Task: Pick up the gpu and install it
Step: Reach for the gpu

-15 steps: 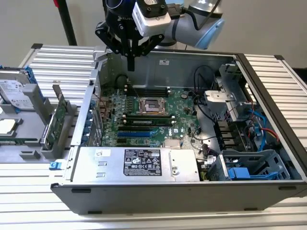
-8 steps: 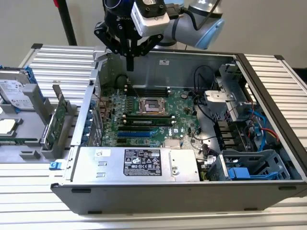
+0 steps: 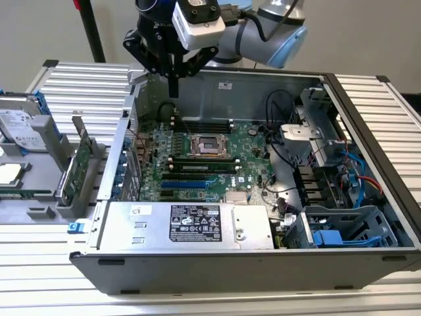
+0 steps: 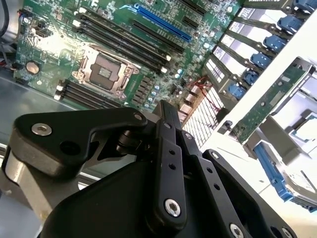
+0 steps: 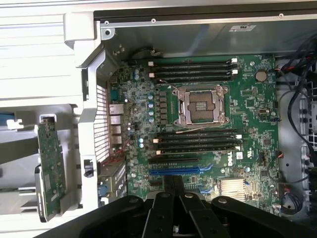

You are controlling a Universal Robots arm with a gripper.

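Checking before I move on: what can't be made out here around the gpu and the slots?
- gpu, exterior view: its lower edge is sunk in the gray holder; its other face is turned away.
- motherboard, first wrist view: the gripper covers the board past the blue slot.
- Exterior view: the power supply hides the board's near edge.

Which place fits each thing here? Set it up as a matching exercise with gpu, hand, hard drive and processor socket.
Things:
1. gpu
2. hand
3. hard drive
4. processor socket

Places:
A. middle of the motherboard
B. upright in the grey holder, outside the case
C. above the open case, holding nothing
D. far left edge of the exterior view

Pairs: 1-B, 2-C, 3-D, 4-A
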